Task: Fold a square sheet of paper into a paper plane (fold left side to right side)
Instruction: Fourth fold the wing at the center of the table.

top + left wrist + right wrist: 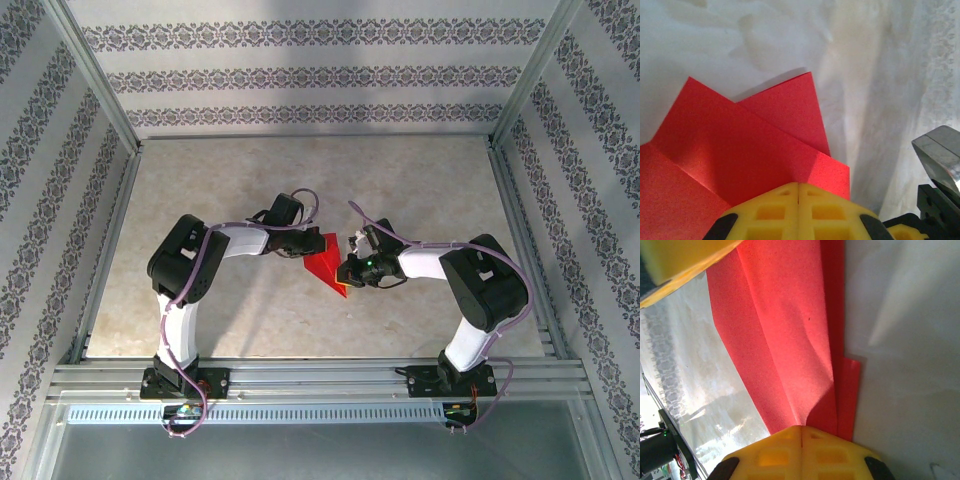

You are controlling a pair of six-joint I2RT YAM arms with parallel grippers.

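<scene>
In the top view, the left arm [185, 265] and right arm [485, 285] are bent inward from the near edge. The left gripper [300, 244] and right gripper [350, 268] are thereby brought together over the middle of the tabletop [300, 170]. The paper [326, 262] is seen between them as a small red pointed shape, touched by both. How the jaws stand is not resolved at this range.

In the left wrist view, the yellow fingers [775, 210] are pressed together with barely a gap, their tips set at the paper's near edge. Folded layers, a diagonal crease and two pointed corners are shown beyond them. In the right wrist view, that gripper's fingers [775, 455] are likewise closed at the paper's edge, and long parallel folds run away from them. Whether paper is pinched between either pair cannot be told. The far side is enclosed by patterned walls [300, 75].
</scene>
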